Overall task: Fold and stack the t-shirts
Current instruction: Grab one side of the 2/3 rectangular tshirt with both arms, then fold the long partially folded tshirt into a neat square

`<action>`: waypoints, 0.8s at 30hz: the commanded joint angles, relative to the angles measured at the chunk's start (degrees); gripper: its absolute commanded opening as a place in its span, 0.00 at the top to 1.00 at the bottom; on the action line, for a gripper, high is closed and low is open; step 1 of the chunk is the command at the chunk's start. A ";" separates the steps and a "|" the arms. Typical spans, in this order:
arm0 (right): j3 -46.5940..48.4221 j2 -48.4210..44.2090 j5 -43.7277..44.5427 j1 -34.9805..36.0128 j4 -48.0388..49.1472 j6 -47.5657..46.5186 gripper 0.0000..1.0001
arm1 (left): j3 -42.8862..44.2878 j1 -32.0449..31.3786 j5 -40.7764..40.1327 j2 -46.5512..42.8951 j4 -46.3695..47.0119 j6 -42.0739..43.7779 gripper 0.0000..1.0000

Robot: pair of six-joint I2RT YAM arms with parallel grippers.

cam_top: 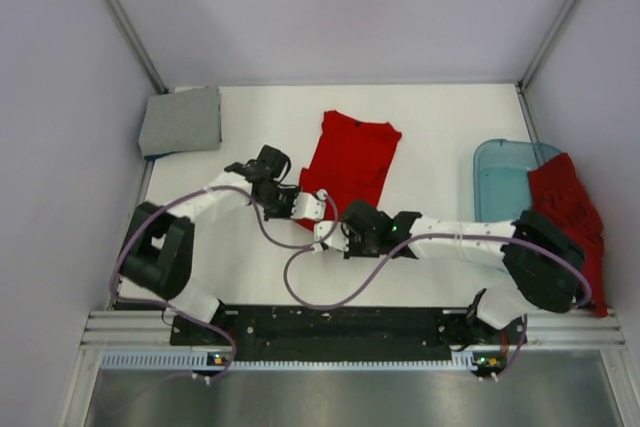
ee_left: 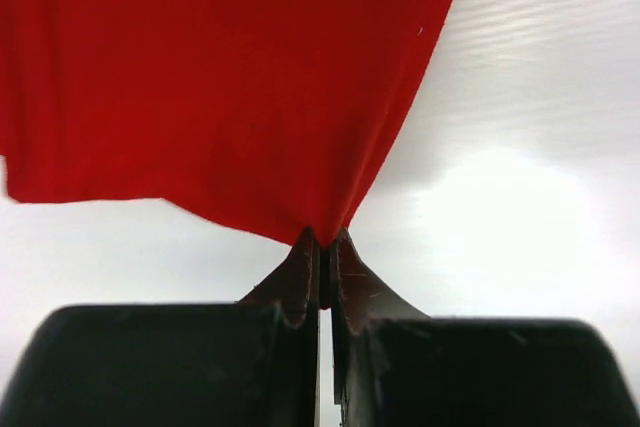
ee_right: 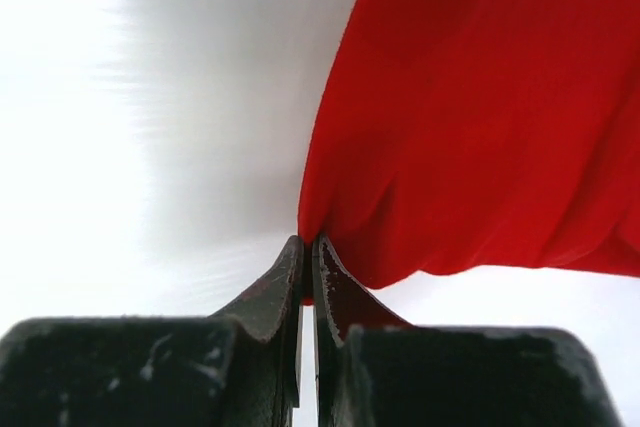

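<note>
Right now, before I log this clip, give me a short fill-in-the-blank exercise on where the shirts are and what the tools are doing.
1. The left tool and right tool are each ___ on the bright red t-shirt.
2. The folded t-shirt at the far left corner of the table is ___ in colour.
3. The darker red t-shirt lies partly over the light-blue tub, on the table's ___ side.
Missing words: shut; grey; right.

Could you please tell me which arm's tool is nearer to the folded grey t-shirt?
Left, narrowly. The left tool and right tool both clamp the bright red t-shirt, right of the grey t-shirt in the far left corner; the right tool sits slightly farther away.
</note>
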 commanded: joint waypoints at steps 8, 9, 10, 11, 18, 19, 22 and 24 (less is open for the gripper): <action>4.10 -21.11 -13.88 17.29 -24.73 22.07 1.00 | -3.56 -1.82 11.01 -27.15 -39.36 -0.85 1.00; 4.28 -22.43 -15.90 17.65 -24.56 22.86 1.00 | -3.03 -1.90 11.81 -27.94 -41.92 -0.76 1.00; 4.46 -23.83 -16.53 17.65 -24.12 23.83 1.00 | -2.41 -1.90 13.03 -28.82 -43.33 -0.94 1.00; 4.37 -25.06 -16.71 17.56 -24.03 24.18 1.00 | -1.71 -1.82 14.09 -29.26 -43.78 -1.98 1.00; 3.14 -29.29 -16.36 3.09 -21.58 25.86 1.00 | 6.19 -1.90 9.82 -22.87 -26.67 -20.07 1.00; 2.97 -29.56 -16.27 -0.59 -20.79 25.60 1.00 | 8.38 -1.82 7.01 -20.85 -24.56 -23.06 1.00; 2.61 -29.48 -17.15 -12.64 -17.10 24.54 1.00 | 13.13 -1.55 0.93 -14.17 -19.98 -27.73 1.00; 2.61 -27.55 -18.38 -18.10 -14.37 23.93 1.00 | 14.99 -1.03 -1.18 -10.57 -16.91 -29.50 1.00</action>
